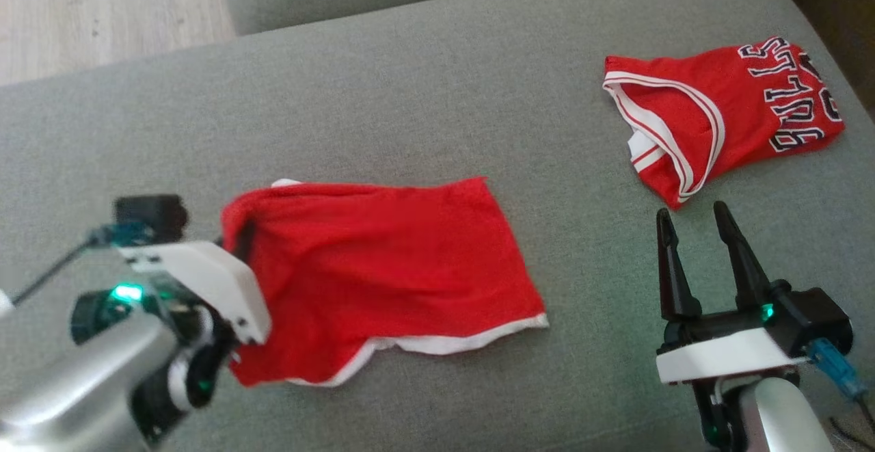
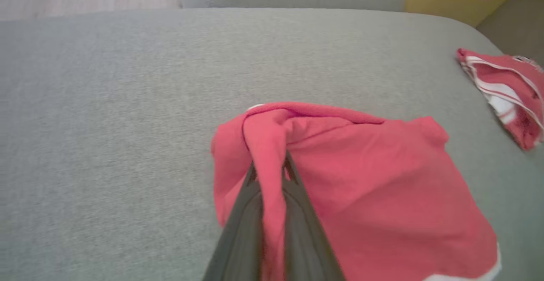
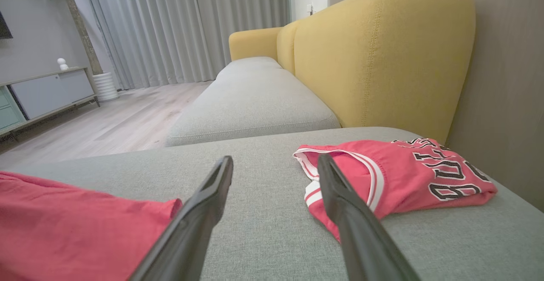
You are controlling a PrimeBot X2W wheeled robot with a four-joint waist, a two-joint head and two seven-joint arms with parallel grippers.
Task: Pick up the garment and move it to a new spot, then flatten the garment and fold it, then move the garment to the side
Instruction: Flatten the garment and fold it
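Left gripper (image 2: 270, 174) is sitting closest to the lens, its two dark fingers (image 2: 238, 230) pinching a gathered fold of the red garment (image 1: 383, 267). Jaws are standing narrow, with cloth running down between them. Fabric at the grip is bunching into a raised ridge and draping over the fingertips.

Red garment is lying on the grey seat cushion (image 1: 410, 96), about mid-cushion and toward the robot's left. Fabric is plain red, with a rough four-sided outline. Away from the grip it is spreading mostly flat, with soft wrinkles. White band is running along the near edge and curving round at the near-right corner. Small bit of white is peeking out at the far-left top edge. Pinched left edge is standing up off the cushion; right side is resting on it.

Right gripper (image 1: 692, 214) is hovering over bare cushion, fingers spread wide, gripping nothing. It is sitting between the red garment and a red jersey (image 1: 711, 117), nearer the jersey.

Red jersey is lying well apart from the garment at the cushion's far right. It is crumpled, showing white-and-red trim round an opening and black-and-white lettering. Yellow backrest (image 3: 382, 51) is rising behind it. Pale wooden floor (image 1: 102, 7) is showing beyond the cushion.
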